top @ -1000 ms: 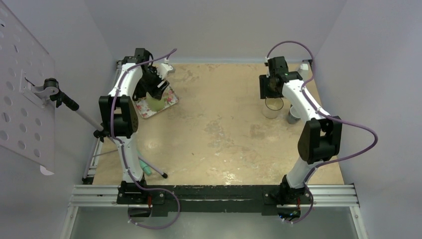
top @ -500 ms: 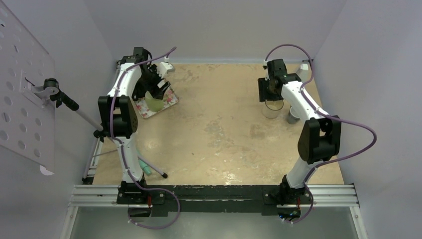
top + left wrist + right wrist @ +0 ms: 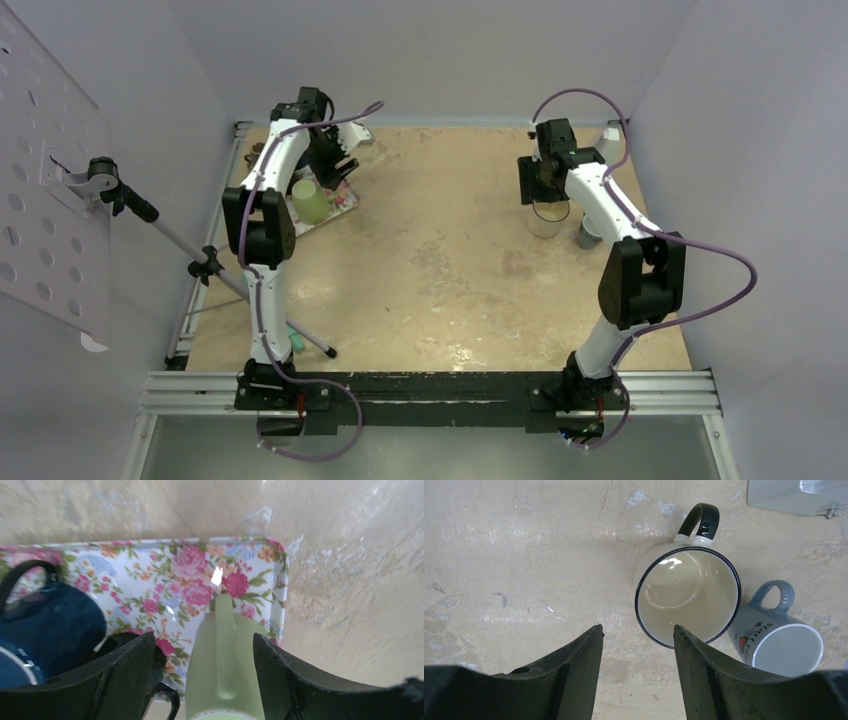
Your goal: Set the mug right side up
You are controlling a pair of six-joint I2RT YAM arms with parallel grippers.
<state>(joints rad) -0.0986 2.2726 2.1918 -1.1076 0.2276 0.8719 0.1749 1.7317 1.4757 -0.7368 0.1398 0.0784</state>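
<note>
A pale green mug (image 3: 311, 201) stands on a floral tray (image 3: 342, 199) at the far left. In the left wrist view the mug (image 3: 225, 650) is between my open left gripper's (image 3: 204, 636) fingers, its handle facing the camera, with a gap on the left only. I cannot tell which end is up. In the top view the left gripper (image 3: 335, 165) is just behind the mug. My right gripper (image 3: 638, 628) is open and empty, hovering beside an upright white mug with a black rim (image 3: 686, 595); both are at the far right in the top view, the gripper (image 3: 545, 185) behind the mug (image 3: 548, 215).
A blue mug (image 3: 50, 620) and a black mug (image 3: 161, 656) share the tray (image 3: 190, 575). A grey printed mug (image 3: 779, 640) stands next to the white one. A tripod with a perforated board (image 3: 60, 190) leans in from the left, one leg (image 3: 250, 300) on the table.
My left gripper, which was over the green mug, has moved back and to the right; the mug now stands uncovered on the tray. The right arm has barely moved.
</note>
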